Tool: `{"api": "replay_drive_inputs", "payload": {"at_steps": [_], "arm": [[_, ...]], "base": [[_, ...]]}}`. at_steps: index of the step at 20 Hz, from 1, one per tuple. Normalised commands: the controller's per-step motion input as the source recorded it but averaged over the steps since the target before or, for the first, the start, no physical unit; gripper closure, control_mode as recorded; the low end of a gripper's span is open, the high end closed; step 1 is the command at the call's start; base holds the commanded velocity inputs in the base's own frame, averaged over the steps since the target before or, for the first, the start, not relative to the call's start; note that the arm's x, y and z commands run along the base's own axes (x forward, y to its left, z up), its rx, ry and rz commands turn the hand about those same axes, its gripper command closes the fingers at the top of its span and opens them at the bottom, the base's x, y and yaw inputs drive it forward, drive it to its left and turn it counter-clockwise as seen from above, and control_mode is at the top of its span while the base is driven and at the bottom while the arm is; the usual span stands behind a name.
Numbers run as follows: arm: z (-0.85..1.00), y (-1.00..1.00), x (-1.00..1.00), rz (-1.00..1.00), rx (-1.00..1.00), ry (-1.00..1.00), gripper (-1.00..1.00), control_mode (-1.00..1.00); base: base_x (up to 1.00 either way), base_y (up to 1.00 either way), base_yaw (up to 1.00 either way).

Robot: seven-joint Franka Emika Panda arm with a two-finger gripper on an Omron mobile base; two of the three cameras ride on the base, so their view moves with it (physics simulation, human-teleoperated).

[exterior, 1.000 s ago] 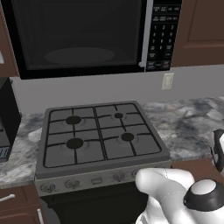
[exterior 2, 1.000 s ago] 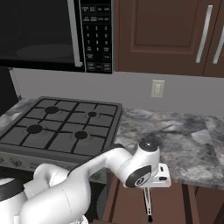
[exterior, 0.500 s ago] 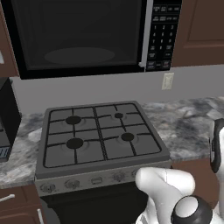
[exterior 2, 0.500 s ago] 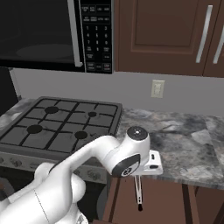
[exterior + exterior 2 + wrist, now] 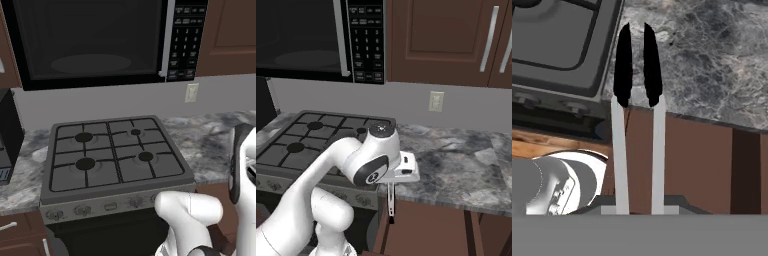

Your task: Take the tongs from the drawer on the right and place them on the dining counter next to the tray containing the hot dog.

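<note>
Tongs (image 5: 391, 200) in my grip, hanging tip-down off the front edge of the worktop.

Left base view: gas stove (image 5: 115, 160) at centre, matte grey top, black grates, four burners. Black glossy microwave (image 5: 90, 40) across the top. Marbled grey worktop (image 5: 215, 145) at right. My white arm bulks in the lower right corner.

Right base view: my gripper (image 5: 391, 186) sits at centre, just below the wrist, pointing down. The tongs drop from it as a thin pale stick with a dark end, over the open reddish-brown drawer at bottom centre. Smooth brown wall cabinets with silver bar handles fill the upper right.

Hand view: two slim pale arms rise from bottom centre, each ending in a black teardrop pad, near-parallel, with a narrow gap between. Stove corner at upper left, stone at upper right, brown wood below. I judge my jaws closed on the tongs' base, though the contact itself is hidden.

Step in hand, as I read it: carry to the dining counter. Keep the squeeze firm, since the smooth, thin shafts could twist. Lift clear of the stone edge before swinging.
</note>
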Motion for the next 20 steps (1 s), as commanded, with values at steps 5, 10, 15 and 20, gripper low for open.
{"api": "replay_drive_inputs", "payload": {"at_steps": [5, 10, 15, 20], "arm": [[0.25, 0.83, 0.0, 0.03, 0.01, -0.04, 1.0, -1.0], [0.36, 0.85, -0.02, 0.05, 0.0, -0.02, 1.0, -1.0], [0.48, 0.62, -0.06, 0.06, 0.02, 0.0, 1.0, -1.0], [0.32, 0.42, -0.06, 0.04, 0.05, -0.04, 1.0, -1.0]], "base": [[0.0, 0.0, 0.0], [0.0, 0.0, 0.0], [0.0, 0.0, 0.0], [0.0, 0.0, 0.0]]}}
